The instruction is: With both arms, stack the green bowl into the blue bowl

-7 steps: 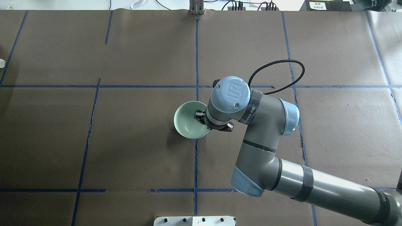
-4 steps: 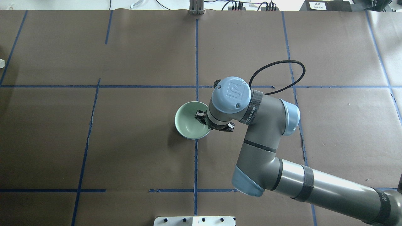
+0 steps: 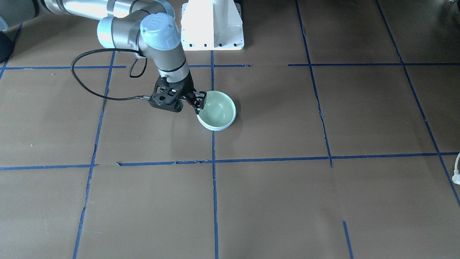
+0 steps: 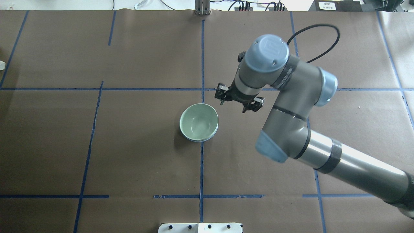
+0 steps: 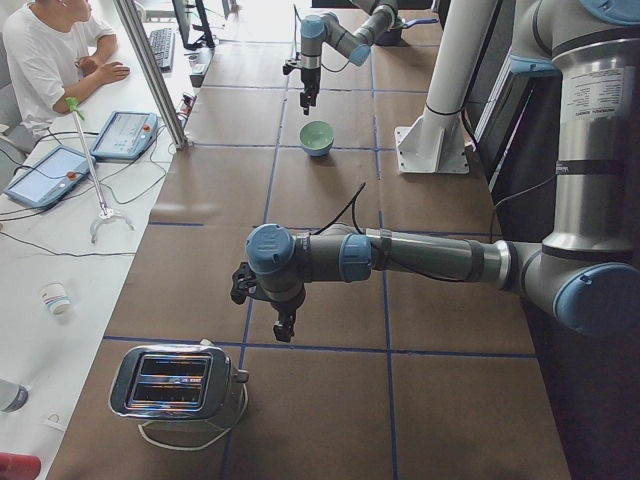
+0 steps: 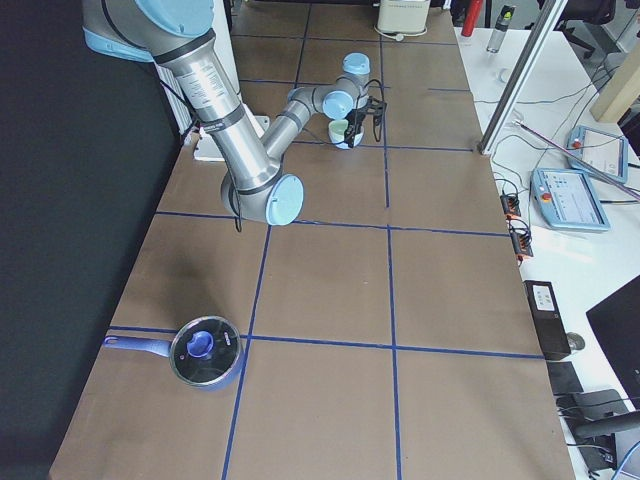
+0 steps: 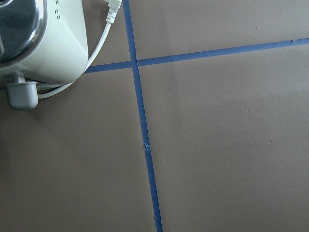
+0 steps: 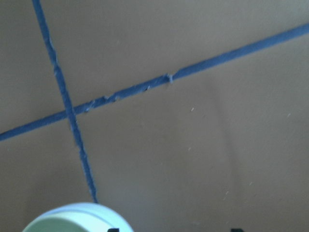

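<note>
**Left end.** The left gripper (image 5: 285, 328) hung over bare table near the left end, just beside the toaster (image 5: 175, 380). It showed only in the side view, so whether it was open or closed could not be told.

**Mid-table.** The green bowl (image 4: 198, 120) sat nested in the blue bowl (image 4: 197, 140) on the centre tape line. Only a crescent of blue rim showed.

**Right of the bowls.** A second earlier the right gripper (image 4: 233, 106) had been at the green bowl's rim with one finger inside. It had since let go, risen and drawn off toward the far edge, jaws apart and empty.

**Judgement.** Stacking looked complete, with only the retreat remaining.

**Surface and room.** The surface was brown paper gridded with blue tape (image 4: 201, 161). A lidded pan (image 6: 205, 350) lay near the robot-side corner of the right end. An operator (image 5: 50, 60) sat beyond the far edge.
</note>
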You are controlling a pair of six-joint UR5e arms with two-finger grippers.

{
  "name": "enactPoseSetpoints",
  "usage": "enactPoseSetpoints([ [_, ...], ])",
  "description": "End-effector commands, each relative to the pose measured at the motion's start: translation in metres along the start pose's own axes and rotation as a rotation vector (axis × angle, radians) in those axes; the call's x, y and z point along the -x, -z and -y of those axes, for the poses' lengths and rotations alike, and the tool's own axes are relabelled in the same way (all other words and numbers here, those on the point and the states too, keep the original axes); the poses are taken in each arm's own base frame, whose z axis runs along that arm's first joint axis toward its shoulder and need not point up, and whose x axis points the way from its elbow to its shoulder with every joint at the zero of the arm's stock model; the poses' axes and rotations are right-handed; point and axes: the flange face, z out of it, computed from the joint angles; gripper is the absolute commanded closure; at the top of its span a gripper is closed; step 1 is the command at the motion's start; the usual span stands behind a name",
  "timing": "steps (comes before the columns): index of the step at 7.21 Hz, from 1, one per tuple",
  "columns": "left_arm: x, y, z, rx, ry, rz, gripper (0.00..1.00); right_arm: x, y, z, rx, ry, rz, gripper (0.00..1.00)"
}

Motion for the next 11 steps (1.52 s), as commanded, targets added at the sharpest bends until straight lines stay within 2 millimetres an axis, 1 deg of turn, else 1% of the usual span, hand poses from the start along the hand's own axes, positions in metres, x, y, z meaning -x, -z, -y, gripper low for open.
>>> enactPoseSetpoints([
  [1,0.005,-0.002,-0.001,0.011,-0.004,0.037,0.00,-0.094,0.037,0.097,0.020,0.111,-0.014,0.00],
  [2,0.005,0.000,0.002,-0.012,-0.034,0.065,0.00,-0.156,0.056,0.140,0.024,0.176,-0.043,0.00],
  [3,0.011,-0.004,-0.006,-0.010,-0.033,0.082,0.00,-0.210,0.083,0.176,0.031,0.248,-0.071,0.00],
  [4,0.014,-0.009,-0.014,0.006,-0.011,0.070,0.00,-0.274,0.107,0.206,0.040,0.327,-0.107,0.00],
  [5,0.021,-0.017,-0.028,0.021,0.002,0.076,0.00,-0.349,0.120,0.221,0.050,0.406,-0.141,0.00],
  [6,0.017,-0.013,-0.029,0.014,-0.005,0.079,0.00,-0.425,0.131,0.225,0.061,0.468,-0.162,0.00],
  [7,0.016,-0.012,-0.028,0.012,-0.007,0.079,0.00,-0.502,0.136,0.215,0.081,0.516,-0.174,0.00],
  [8,0.017,-0.013,-0.029,0.015,-0.005,0.081,0.00,-0.561,0.133,0.195,0.113,0.528,-0.183,0.00],
  [9,0.015,-0.011,-0.029,0.009,-0.009,0.078,0.00,-0.603,0.141,0.179,0.118,0.527,-0.177,0.00],
  [10,0.016,-0.012,-0.029,0.012,-0.008,0.078,0.00,-0.618,0.145,0.152,0.120,0.517,-0.179,0.00],
  [11,0.016,-0.012,-0.029,0.011,-0.007,0.078,0.00,-0.614,0.150,0.145,0.109,0.522,-0.176,0.00],
])
